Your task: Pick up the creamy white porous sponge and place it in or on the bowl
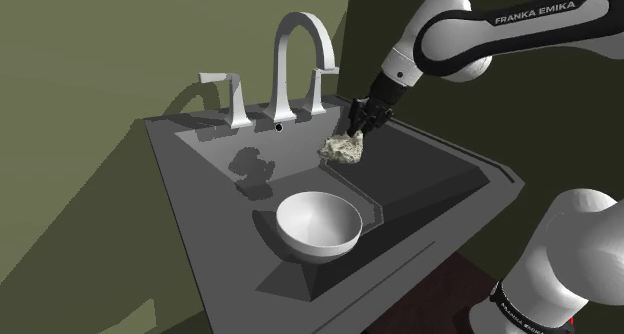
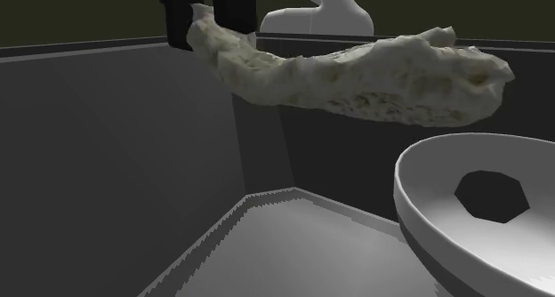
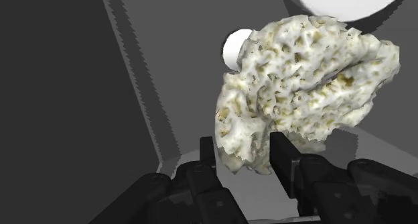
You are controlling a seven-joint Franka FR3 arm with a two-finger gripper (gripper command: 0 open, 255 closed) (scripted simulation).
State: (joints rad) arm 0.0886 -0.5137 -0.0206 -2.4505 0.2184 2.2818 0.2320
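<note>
A creamy white, porous sponge hangs in the air over the sink basin, clasped at one end by my black gripper. In the wrist view the two fingers pinch the sponge's near edge, with the gripper shut on it. A white bowl sits in the basin, nearer the front edge than the sponge. In the second exterior view the sponge floats just above and behind the bowl's rim, with the fingers holding its far end.
The dark grey sink has steep walls around the basin. A tall silver faucet with two handles stands on the back deck, close to the gripper. A white round drain lies on the basin floor.
</note>
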